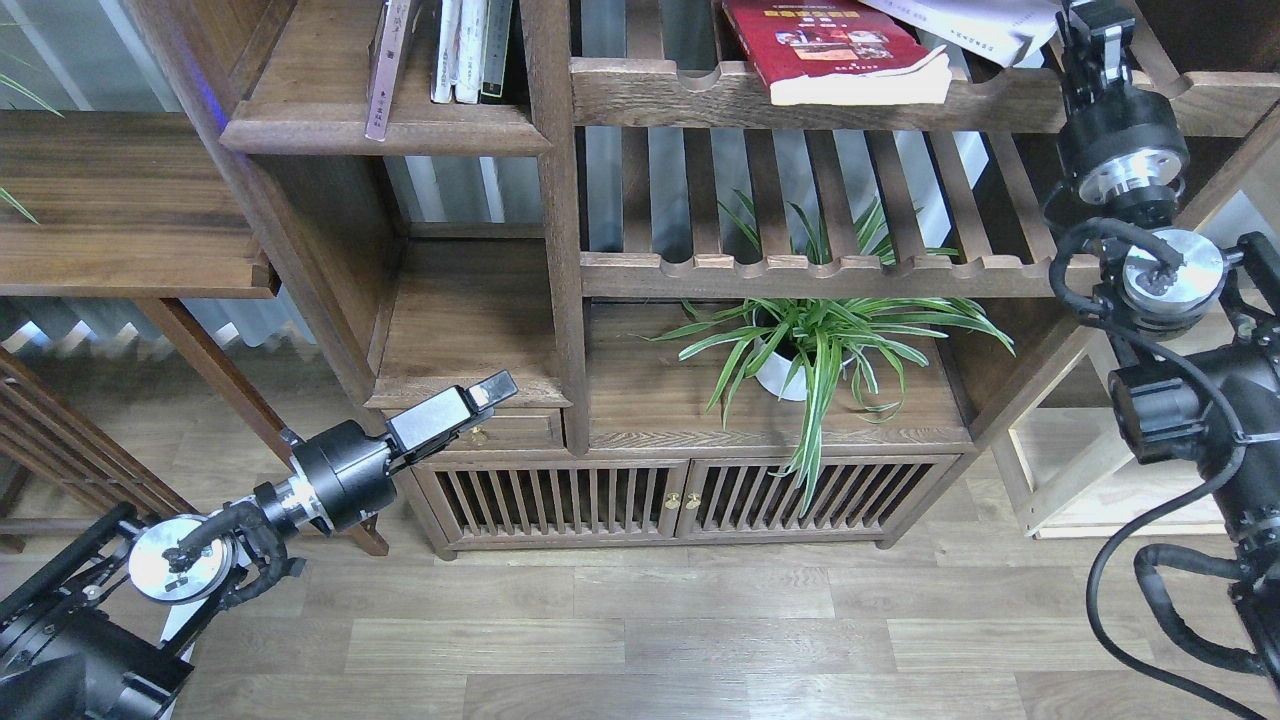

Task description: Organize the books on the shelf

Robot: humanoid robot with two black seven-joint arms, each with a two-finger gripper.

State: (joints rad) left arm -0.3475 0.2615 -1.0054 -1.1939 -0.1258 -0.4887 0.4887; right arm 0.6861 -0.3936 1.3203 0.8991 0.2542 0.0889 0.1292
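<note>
Here, the right gripper [1088, 25] reaches the upper slatted rack's [700, 95] right end, beside the white-lavender book [975, 25] — whether it pinches the book cannot be told. The red book [835, 50] lies flat there. The left gripper [490, 390] hangs low by the drawer [515, 430] — fingers pressed together. The solid shelf [385, 135] holds thin books [465, 50].
</note>
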